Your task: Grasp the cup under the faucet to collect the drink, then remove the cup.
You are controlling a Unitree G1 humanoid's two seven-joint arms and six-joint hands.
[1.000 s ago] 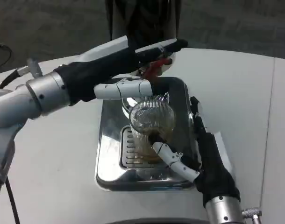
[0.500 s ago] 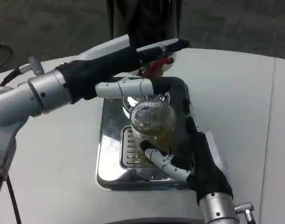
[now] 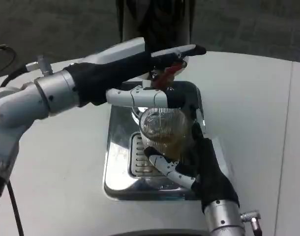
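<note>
A ribbed clear glass cup [image 3: 162,125] with amber drink in it stands on the slotted grate of the steel drip tray [image 3: 118,167], under the faucet. My right hand [image 3: 204,169] stands open around the cup from the right: its thumb lies across the cup's front base and its fingers reach up the right side. My left hand [image 3: 140,69] stretches in from the left at the red faucet lever [image 3: 165,76], with long fingers laid over the lever and the thumb spread below it, just above the cup's rim.
The dark dispenser body [image 3: 155,19] rises behind the tray. The white table [image 3: 258,108] spreads to the right and left of the tray. A black cable [image 3: 10,206] hangs at the left edge.
My right hand has moved slightly left at the cup and is still open. The left hand stays at the lever. The view has shifted slightly.
</note>
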